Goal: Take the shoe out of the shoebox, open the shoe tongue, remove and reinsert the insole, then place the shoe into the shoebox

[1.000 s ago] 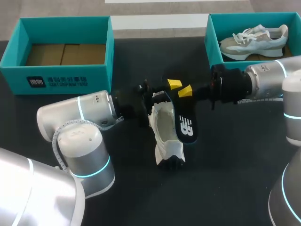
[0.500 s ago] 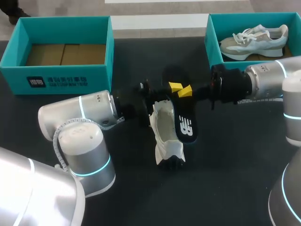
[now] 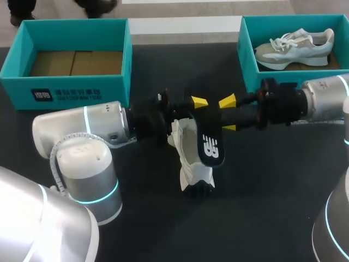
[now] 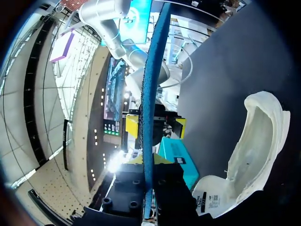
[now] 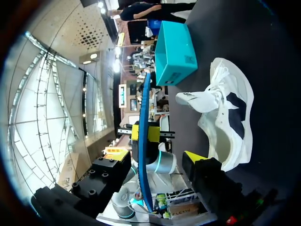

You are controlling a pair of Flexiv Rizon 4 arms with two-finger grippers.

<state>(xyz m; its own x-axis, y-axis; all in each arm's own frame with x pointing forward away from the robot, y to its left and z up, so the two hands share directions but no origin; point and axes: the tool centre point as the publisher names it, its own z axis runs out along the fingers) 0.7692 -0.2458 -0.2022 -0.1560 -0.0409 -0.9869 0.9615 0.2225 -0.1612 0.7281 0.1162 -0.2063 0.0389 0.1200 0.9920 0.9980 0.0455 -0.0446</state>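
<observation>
Soft, even light comes from above onto the dark table [image 3: 272, 207], and the white shoe [image 3: 193, 173] shows bright with only a faint shadow. In both wrist views, lights high up make white glare.

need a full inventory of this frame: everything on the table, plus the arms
table: 1, black, under everything.
left box: 1, teal, far left corner, no shoe inside.
right box: 1, teal, far right corner.
boxed shoe: 1, white and grey, inside right box.
shoe: 1, white, mid-table, insole out.
insole: 1, dark with white logo, next to shoe, in left end effector.
left end effector: 1, yellow tips, shut on insole.
right end effector: 1, yellow tips, open, by insole's far end, not gripping it.
</observation>
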